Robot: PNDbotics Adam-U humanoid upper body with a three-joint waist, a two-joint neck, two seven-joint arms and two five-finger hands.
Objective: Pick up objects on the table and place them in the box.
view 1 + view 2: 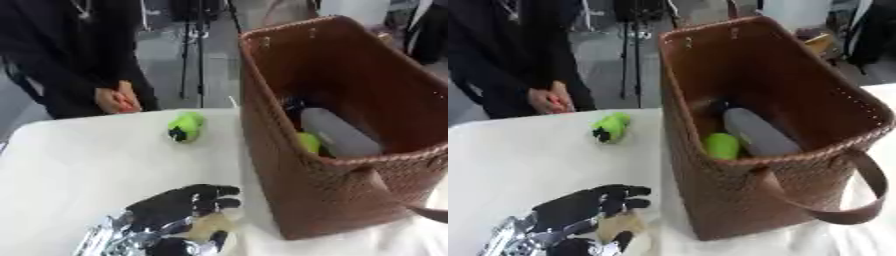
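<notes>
A tall brown woven box [710,200] with a strap handle [859,200] stands on the right of the white table [79,160]. Inside it lie a green object [721,145] and a grey oblong object [759,132]; something dark sits behind them. A small green object with a black end [185,126] lies on the table left of the box's far corner. My left hand [171,207] is at the lower left, just beside the box's near corner. Its fingers and thumb are open over a pale tan object [210,225]. The right hand shows in no view.
The table's far edge runs just behind the green object. Tripod legs [194,60] stand on the floor beyond it. Bare tabletop stretches between my left hand and the green object.
</notes>
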